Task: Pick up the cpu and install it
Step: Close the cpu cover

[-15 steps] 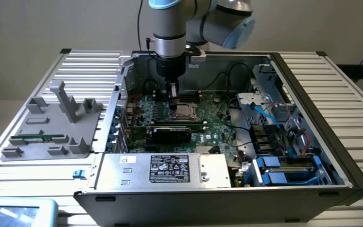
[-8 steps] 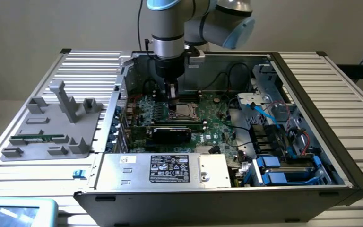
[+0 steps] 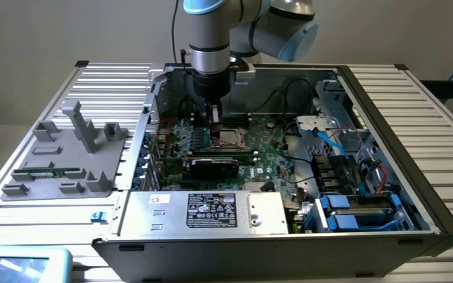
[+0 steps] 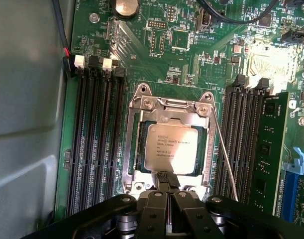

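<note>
Wrist view: my closed gripper (image 4: 166, 179) touches the cpu (image 4: 170, 148) lying in the socket (image 4: 133, 149); a sideways push may unseat it.

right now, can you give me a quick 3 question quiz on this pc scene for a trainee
1. True or false: the cpu lies inside the metal socket frame on the motherboard.
2. Multiple choice: the end effector is a) wide open above the power supply, b) shut, with its tips at the cpu's edge, c) shut on a memory stick.
3. Short answer: in the exterior view, on which side of the computer case does the grey fixture tray lie?

Key: 1 true; 2 b; 3 the exterior view's left.
</note>
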